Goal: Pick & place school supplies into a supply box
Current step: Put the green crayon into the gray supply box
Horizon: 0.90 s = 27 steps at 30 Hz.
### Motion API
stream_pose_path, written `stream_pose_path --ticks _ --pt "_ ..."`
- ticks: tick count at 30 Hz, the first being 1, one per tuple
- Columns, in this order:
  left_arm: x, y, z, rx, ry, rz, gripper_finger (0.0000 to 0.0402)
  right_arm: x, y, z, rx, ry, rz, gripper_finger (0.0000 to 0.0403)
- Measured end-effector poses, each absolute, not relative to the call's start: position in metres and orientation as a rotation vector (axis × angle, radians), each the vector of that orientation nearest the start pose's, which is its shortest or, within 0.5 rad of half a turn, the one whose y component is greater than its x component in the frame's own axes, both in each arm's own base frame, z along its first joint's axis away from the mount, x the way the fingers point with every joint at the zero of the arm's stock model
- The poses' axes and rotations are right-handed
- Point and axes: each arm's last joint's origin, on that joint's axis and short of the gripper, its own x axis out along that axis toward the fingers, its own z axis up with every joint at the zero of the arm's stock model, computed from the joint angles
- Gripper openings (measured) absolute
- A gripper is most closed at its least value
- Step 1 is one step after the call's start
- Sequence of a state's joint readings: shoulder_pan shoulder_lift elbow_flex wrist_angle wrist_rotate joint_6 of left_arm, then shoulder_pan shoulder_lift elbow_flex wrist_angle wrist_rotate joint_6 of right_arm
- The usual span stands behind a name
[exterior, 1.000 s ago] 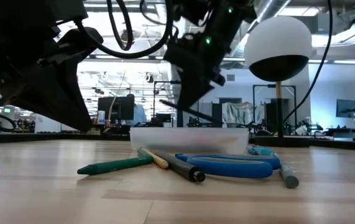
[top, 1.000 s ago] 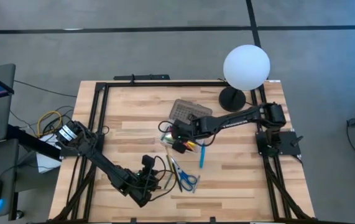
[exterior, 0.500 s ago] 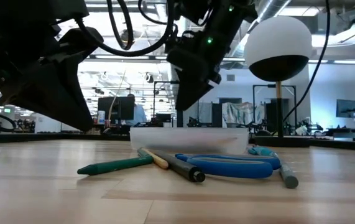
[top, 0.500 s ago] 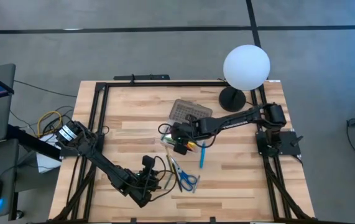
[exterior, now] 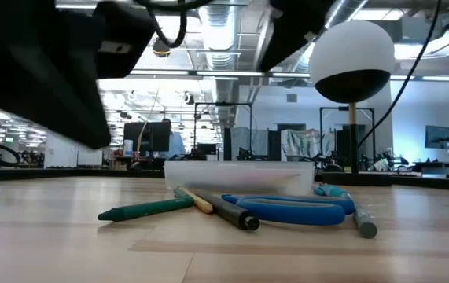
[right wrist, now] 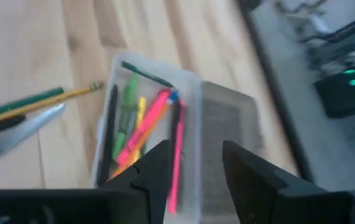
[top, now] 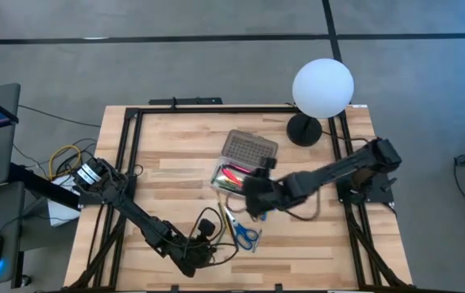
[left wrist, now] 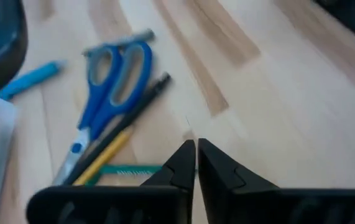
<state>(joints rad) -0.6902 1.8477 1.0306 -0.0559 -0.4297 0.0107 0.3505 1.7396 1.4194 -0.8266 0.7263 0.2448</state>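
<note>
The supply box (top: 234, 176) lies open mid-table, its grey dotted lid (top: 249, 149) folded back on the far side. Pink, green, yellow and black pens (right wrist: 141, 129) lie inside it. Loose on the table near it are blue-handled scissors (left wrist: 111, 79), a black pen (left wrist: 135, 102), a yellow pencil (left wrist: 102, 155), a green pencil (exterior: 147, 208) and a blue pen (left wrist: 30, 81). My right gripper (top: 248, 198) hovers open just to the near side of the box. My left gripper (left wrist: 196, 155) is shut over bare wood, left of the scissors (top: 246, 235), with nothing in it.
A white globe lamp (top: 322, 87) on a black base (top: 304, 129) stands at the far right corner. Black cables (top: 208, 224) loop beside my left gripper. A black frame (top: 126, 155) borders the tabletop. Bare wood lies along the near right.
My right gripper has drawn back from above the box toward the table's near edge and a little to the right, which uncovers the pens in the box. My left gripper has shifted slightly toward the near edge and to the right. The loose supplies have stayed put.
</note>
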Motion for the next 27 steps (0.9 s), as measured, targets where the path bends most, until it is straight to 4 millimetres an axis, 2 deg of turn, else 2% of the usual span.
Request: stream_pose_path --ticks 6,11,15,22,27 --pt "0.304 -0.208 0.153 0.230 0.732 -0.092 0.0059 0.293 0.139 0.278 -0.402 0.847 -0.572 0.0135" --pt "0.315 -0.192 0.152 -0.011 0.784 -0.048 0.0113 0.257 0.168 0.276 -0.435 0.772 -0.642 0.0133" --pt "0.317 -0.180 0.149 -0.163 0.828 0.073 0.0143 0.230 0.188 0.269 -0.420 0.671 -0.664 0.0133" --pt "0.315 -0.176 0.145 -0.259 0.841 0.196 0.0157 0.186 0.214 0.249 -0.375 0.514 -0.606 0.0134" --pt "0.314 -0.180 0.142 -0.259 0.810 0.230 0.0158 0.166 0.224 0.237 -0.333 0.447 -0.559 0.0131"
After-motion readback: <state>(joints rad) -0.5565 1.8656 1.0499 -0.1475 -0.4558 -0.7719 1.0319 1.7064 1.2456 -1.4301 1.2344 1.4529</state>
